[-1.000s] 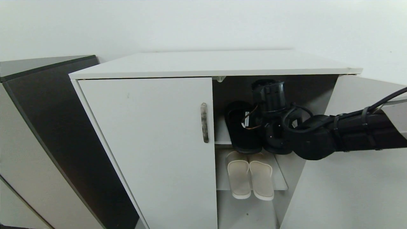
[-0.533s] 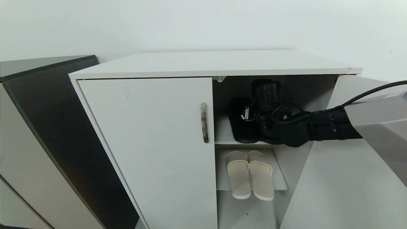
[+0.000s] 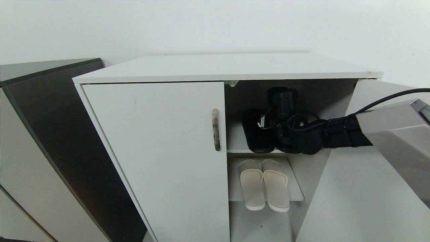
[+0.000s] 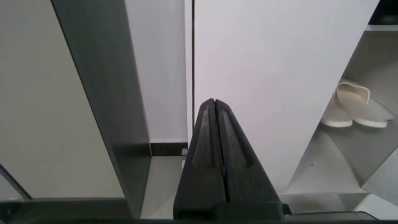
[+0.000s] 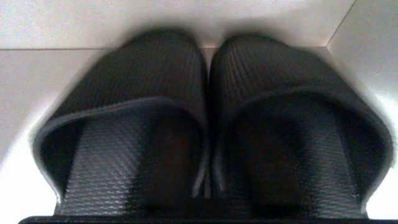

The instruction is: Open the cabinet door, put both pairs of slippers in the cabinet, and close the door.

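Head view: a white cabinet [image 3: 221,67] fills the middle of the frame. Its left door [image 3: 154,158] is shut, with a metal handle [image 3: 216,129] at its right edge. The right door [image 3: 342,195] is swung open toward the lower right. In the open half, right of centre, a pair of black slippers [image 3: 257,136] sits on the upper shelf [image 3: 235,143], toes pointing inward. A pair of cream slippers [image 3: 263,185] lies side by side on the lower shelf [image 3: 297,193], heels hanging a little over its front edge. The right arm [image 3: 322,136] comes in from the right edge and ends in the upper compartment, where the right gripper [image 3: 277,132] is against the black slippers. It is partly open. A dark grey cabinet [image 3: 50,127] stands at the left of the frame.

Left wrist view: the left gripper [image 4: 215,104] rises from the bottom centre, its jaws pressed together on nothing. Behind it is the shut door, and the cream slippers show at the right edge.

Right wrist view: the black slippers take up most of the frame, side by side and touching, on the white shelf.
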`<state>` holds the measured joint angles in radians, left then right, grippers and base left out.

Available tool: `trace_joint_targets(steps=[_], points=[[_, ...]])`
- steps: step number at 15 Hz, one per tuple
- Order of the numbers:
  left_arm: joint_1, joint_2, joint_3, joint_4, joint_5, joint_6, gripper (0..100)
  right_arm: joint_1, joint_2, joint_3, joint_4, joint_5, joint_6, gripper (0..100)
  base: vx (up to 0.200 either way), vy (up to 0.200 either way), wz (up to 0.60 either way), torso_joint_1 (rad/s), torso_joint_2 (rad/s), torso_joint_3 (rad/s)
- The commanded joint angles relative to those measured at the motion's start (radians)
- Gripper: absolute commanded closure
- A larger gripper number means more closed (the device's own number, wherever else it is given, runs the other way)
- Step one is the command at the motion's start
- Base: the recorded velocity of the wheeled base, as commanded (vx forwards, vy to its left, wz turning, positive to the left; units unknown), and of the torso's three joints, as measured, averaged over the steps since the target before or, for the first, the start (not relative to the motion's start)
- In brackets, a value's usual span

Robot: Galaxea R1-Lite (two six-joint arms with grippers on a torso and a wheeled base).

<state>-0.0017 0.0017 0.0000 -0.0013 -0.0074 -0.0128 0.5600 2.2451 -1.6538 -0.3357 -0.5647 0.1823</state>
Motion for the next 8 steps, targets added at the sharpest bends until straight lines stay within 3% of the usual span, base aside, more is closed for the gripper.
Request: trace_joint_targets(steps=[1, 8], points=[[0.000, 0.000, 0.000, 0.000, 0.000, -0.001, 100, 0.005, -0.025, 0.031, -0.002, -0.003, 0.000, 0, 0.000, 0.000, 0.00, 0.000, 0.00, 0.000], [0.000, 0.000, 0.000, 0.000, 0.000, -0.003, 100, 0.113, -0.435, 0.580, -0.207, 0.031, 0.000, 0, 0.000, 0.000, 0.00, 0.000, 0.00, 0.000]])
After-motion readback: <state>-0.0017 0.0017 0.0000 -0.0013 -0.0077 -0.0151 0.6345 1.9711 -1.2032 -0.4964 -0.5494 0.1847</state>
